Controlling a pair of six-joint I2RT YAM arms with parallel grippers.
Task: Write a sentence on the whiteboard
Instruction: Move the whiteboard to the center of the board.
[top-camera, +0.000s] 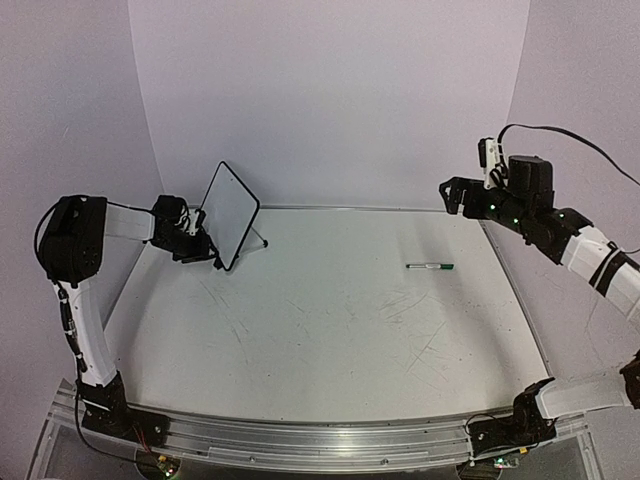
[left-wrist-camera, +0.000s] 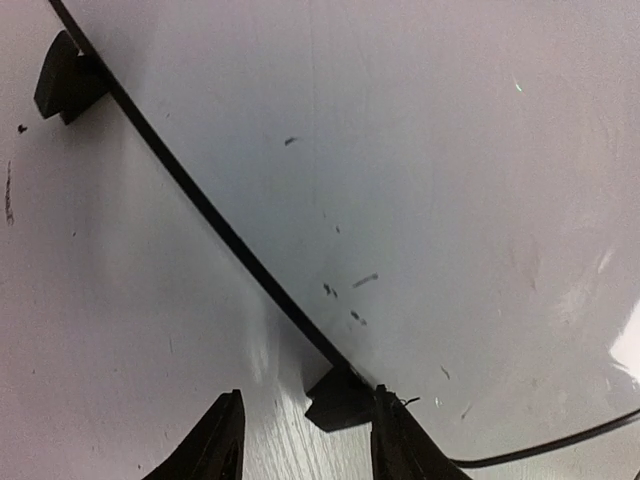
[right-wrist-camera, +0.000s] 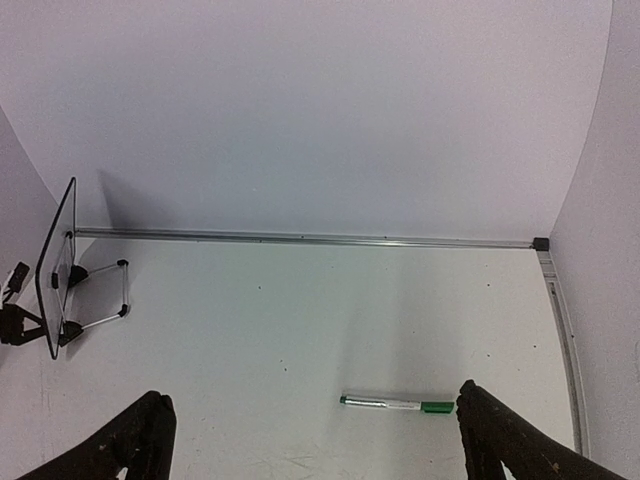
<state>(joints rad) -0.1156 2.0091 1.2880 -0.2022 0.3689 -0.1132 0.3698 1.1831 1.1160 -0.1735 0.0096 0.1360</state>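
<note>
The whiteboard (top-camera: 232, 213) stands tilted on its stand at the back left, and its face looks blank. No sentence shows on it; the left wrist view shows only a few small dark specks on the board (left-wrist-camera: 450, 200). My left gripper (top-camera: 197, 243) is open at the board's lower left edge, and one black foot (left-wrist-camera: 338, 402) lies between its fingers (left-wrist-camera: 308, 395), close to the right one. A green-capped marker (top-camera: 430, 267) lies on the table at the right. My right gripper (top-camera: 455, 195) is open wide and empty, high above the marker (right-wrist-camera: 395, 404). The board also shows edge-on in the right wrist view (right-wrist-camera: 58, 265).
A wire stand (right-wrist-camera: 100, 295) props the board from behind. A metal rail (right-wrist-camera: 300, 238) runs along the table's back edge, with walls close behind and on both sides. The tabletop (top-camera: 330, 320) bears faint grey scratches. The board's thin black frame crosses the left wrist view.
</note>
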